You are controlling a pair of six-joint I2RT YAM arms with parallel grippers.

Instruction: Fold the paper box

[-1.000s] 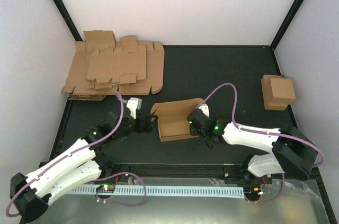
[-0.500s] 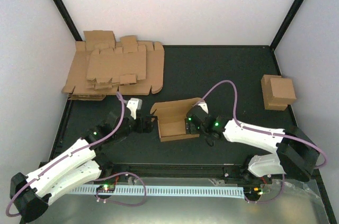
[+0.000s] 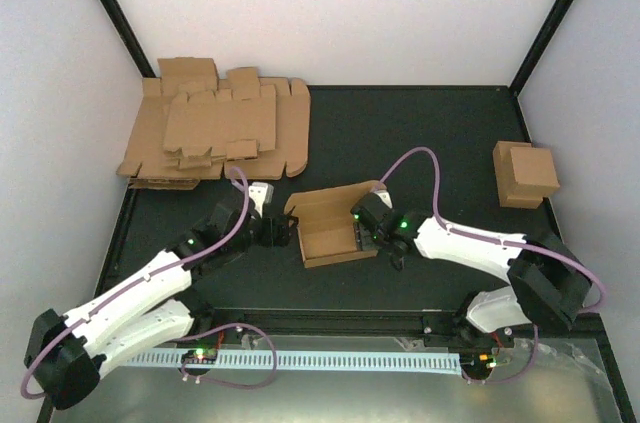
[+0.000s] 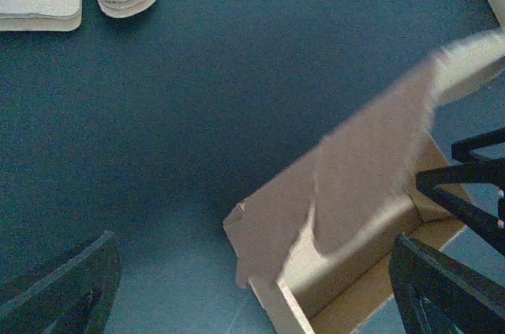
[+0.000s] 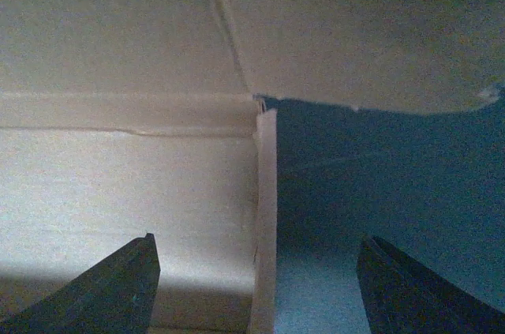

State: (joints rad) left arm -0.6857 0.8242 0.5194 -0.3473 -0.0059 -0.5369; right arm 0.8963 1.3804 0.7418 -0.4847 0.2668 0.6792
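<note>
The plain brown, die-cut cardboard paper box [image 3: 320, 235] sits half-formed near the middle of the black worktop [image 3: 420, 133]. It is an open tray with its walls up and its lid flap raised along the far side. It lies between the two arms. The left hand [image 3: 282, 231] is just beside the box's left end, released, with its dark fingers [image 4: 71, 287] spread wide; the box's near corner is in front of them and apart from both. The right hand [image 3: 362, 233] is at the box's right end, also released. Its fingers [image 5: 118, 287] straddle the thin right wall, one inside the tray and one outside, neither pressing it. A pile of flat brown cardboard blanks [image 3: 215, 133] lies at the far left corner. A small closed brown cardboard box [image 3: 525, 173] stands well apart at the right edge.
</note>
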